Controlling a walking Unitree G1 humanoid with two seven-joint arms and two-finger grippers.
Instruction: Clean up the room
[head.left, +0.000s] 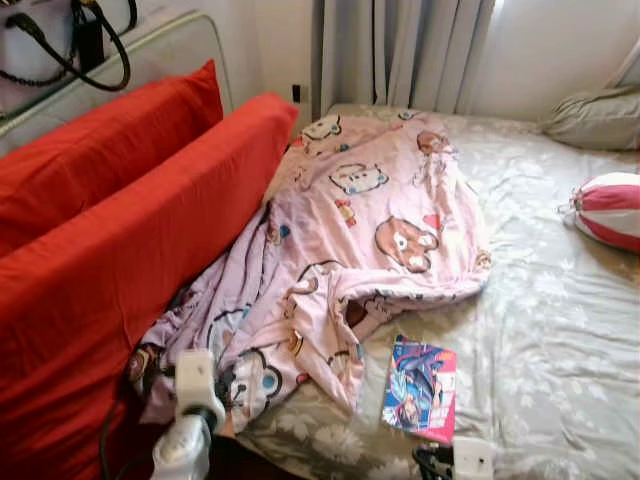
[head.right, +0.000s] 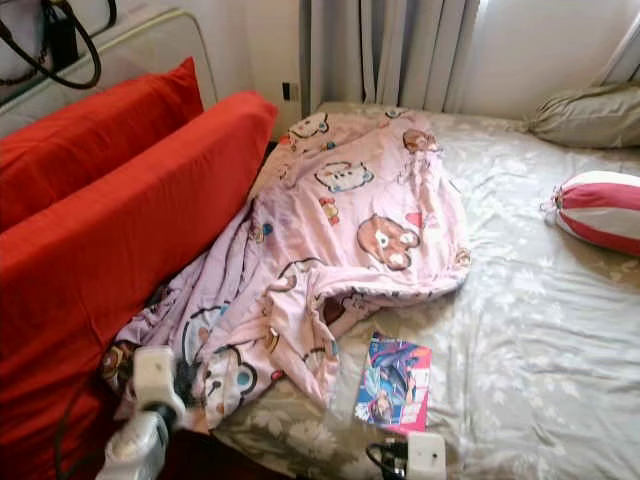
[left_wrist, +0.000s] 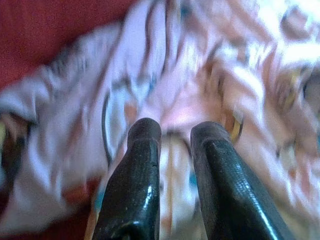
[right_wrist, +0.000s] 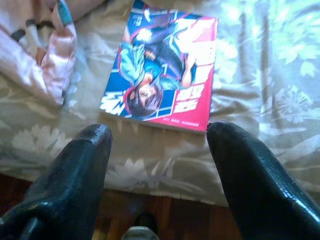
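Observation:
A pink cartoon-print blanket (head.left: 360, 220) lies crumpled across the left half of the bed (head.left: 540, 330), its lower end spilling over the near edge. A comic book (head.left: 420, 388) with a blue and pink cover rests flat on the sheet just right of the blanket's end. My left gripper (left_wrist: 175, 132) is partly open, fingers about a finger's width apart, hovering close over the blanket's lower folds (left_wrist: 225, 75); its arm (head.left: 195, 400) rises at the bottom left. My right gripper (right_wrist: 157, 132) is open, just short of the comic book (right_wrist: 160, 70) at the bed's near edge.
Two big red pillows (head.left: 120, 250) lean along the left against the headboard. A red-and-white striped cushion (head.left: 610, 208) and a grey pillow (head.left: 595, 118) sit at the far right. Curtains (head.left: 400, 50) hang behind the bed. A black-handled bag (head.left: 60, 40) is at the upper left.

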